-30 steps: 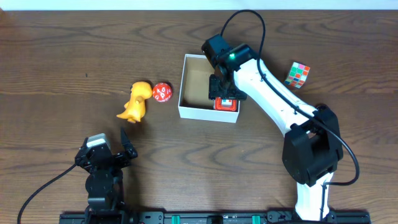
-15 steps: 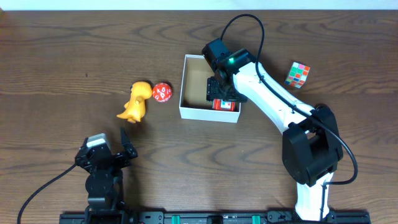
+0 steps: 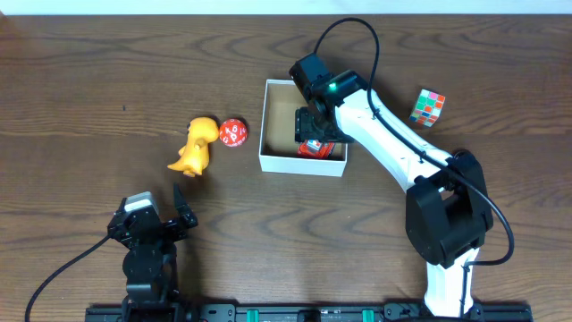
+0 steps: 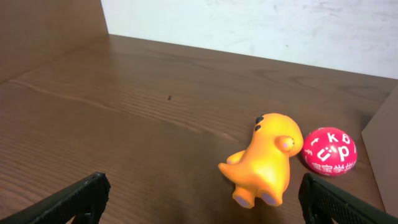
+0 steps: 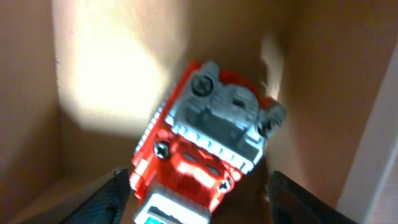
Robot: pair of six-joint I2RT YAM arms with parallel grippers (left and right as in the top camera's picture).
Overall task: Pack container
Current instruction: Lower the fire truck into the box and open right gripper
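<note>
Two arms work over a dark brown wooden table (image 3: 80, 80) with a fine, streaky grain. At the far left, near the front edge, the left gripper (image 3: 159, 207) hangs raised, its black fingers spread fully apart with nothing between them.

Beyond it lies an orange dinosaur toy (image 4: 264, 162), rounded, smooth and rubbery-looking, with stubby legs and a small dark eye. Just beside it on the right, slightly apart, is a red ball (image 4: 328, 151) printed with white characters.

Right of the ball, and clear of it, stands the container (image 3: 299, 164). It is a square, shallow box of thin cardboard, white outside and matte brown inside, with low straight walls and crisp corners. It sits a little right of the table's middle, toward the back, and is far wider than any toy here.

Inside it, against the front wall and toward the right corner, a red plastic toy (image 5: 205, 137) lies tilted on the brown floor. It has a grey moulded block with round screw heads and ribbed edges.

The right gripper (image 5: 199, 186) hangs over that toy inside the box. Its dark fingers stand apart on either side, the left close by and the right clearly off it, so nothing is clamped.

Farthest right, well apart from the box and past the white arm, rests a puzzle cube (image 3: 427, 107) with glossy multicoloured tiles.
</note>
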